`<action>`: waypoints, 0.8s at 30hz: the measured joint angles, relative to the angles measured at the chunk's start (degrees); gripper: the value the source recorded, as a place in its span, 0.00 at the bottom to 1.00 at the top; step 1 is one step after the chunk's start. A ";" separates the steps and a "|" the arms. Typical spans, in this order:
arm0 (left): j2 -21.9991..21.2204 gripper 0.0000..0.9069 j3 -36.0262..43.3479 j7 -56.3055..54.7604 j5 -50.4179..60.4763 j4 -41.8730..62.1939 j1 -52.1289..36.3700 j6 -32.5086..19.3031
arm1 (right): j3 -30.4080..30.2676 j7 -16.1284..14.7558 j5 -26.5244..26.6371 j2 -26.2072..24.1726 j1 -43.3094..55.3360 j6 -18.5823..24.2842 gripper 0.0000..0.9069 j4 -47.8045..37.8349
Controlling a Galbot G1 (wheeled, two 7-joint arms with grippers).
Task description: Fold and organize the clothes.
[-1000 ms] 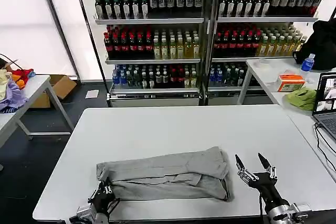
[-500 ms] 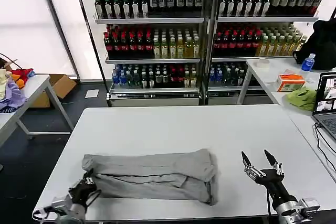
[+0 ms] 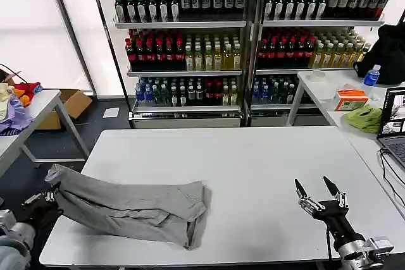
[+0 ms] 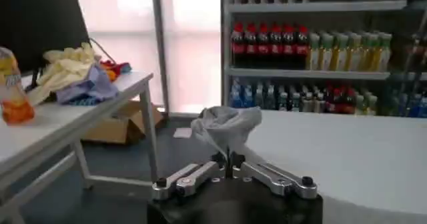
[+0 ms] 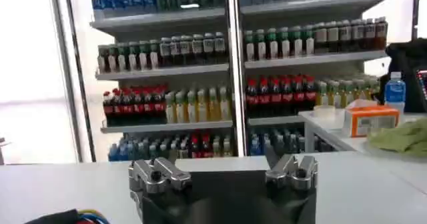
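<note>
**Head view: left claw clamped on shirt at table edge**

Left claw (image 3: 39, 202) is beyond the table's (image 3: 266, 156) left edge, clamped on the grey shirt (image 3: 136, 203), which trails across the front-left corner. Right claw (image 3: 321, 189) hovers with fingers apart near the front-right; bare table lies between.

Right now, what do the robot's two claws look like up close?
The right gripper has two slim, pointed black fingers on silver metal linkages, above a black and silver wrist. The left gripper shows matching silver links with black pivot bolts on a black base.
</note>
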 measured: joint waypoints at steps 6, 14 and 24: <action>2.10 0.02 1.47 0.81 -2.75 -3.74 -1.58 2.08 | 0.49 0.41 0.06 0.02 -0.42 -0.02 1.00 0.48; 0.53 0.02 12.59 0.45 -2.36 -11.08 -3.16 4.05 | 0.46 0.73 -0.47 0.54 -1.09 -0.54 1.00 1.33; -2.51 0.02 27.75 -0.58 1.86 -12.90 -4.49 4.95 | 0.69 0.94 -0.83 1.07 -0.61 -1.02 1.00 1.64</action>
